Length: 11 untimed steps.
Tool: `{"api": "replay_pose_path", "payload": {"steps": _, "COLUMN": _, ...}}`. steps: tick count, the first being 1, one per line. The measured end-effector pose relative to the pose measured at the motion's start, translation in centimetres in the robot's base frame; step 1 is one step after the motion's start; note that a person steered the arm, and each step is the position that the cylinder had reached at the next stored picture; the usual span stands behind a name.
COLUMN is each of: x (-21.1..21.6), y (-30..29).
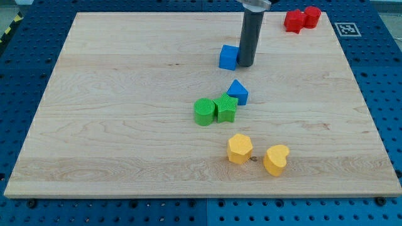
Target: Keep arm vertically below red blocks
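Tool: the rod was a bare shaft with nothing to spread or pinch; my tip (245, 64) rested on the board (113, 125), touching the right side of the blue cube (228, 57).
Red blocks: two, the left red block (293, 21) and the right red block (311, 16), touched each other at the view's top right, well apart from my tip.
Centre: the blue pointed block (238, 91) adjoined the green star-like block (225, 108) and the green cylinder (203, 112).
Lower right: the yellow hexagonal block (239, 149) and the yellow heart-like block (276, 159) stood near each other.

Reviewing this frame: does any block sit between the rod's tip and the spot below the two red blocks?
Nothing visible does. My tip rests beside the blue cube, on its right; bare board lies between it and the area under the red blocks.
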<state>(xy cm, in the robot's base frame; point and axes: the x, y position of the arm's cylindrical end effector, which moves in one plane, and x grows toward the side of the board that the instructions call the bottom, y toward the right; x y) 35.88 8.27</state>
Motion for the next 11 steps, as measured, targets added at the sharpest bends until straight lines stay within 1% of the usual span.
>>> {"api": "replay_pose_path", "payload": {"steps": 2, "x": 0.0, "y": 0.0}}
{"api": "replay_pose_path", "payload": {"steps": 3, "x": 0.9, "y": 0.0}}
{"api": "replay_pose_path", "payload": {"steps": 4, "x": 5.3, "y": 1.9}}
{"api": "replay_pose_path", "payload": {"steps": 5, "x": 9.0, "y": 7.6}}
{"api": "replay_pose_path", "payload": {"steps": 6, "x": 12.7, "y": 10.5}}
{"api": "replay_pose_path", "payload": {"steps": 9, "x": 13.3, "y": 10.6}}
{"api": "replay_pose_path", "payload": {"steps": 11, "x": 16.3, "y": 10.7}}
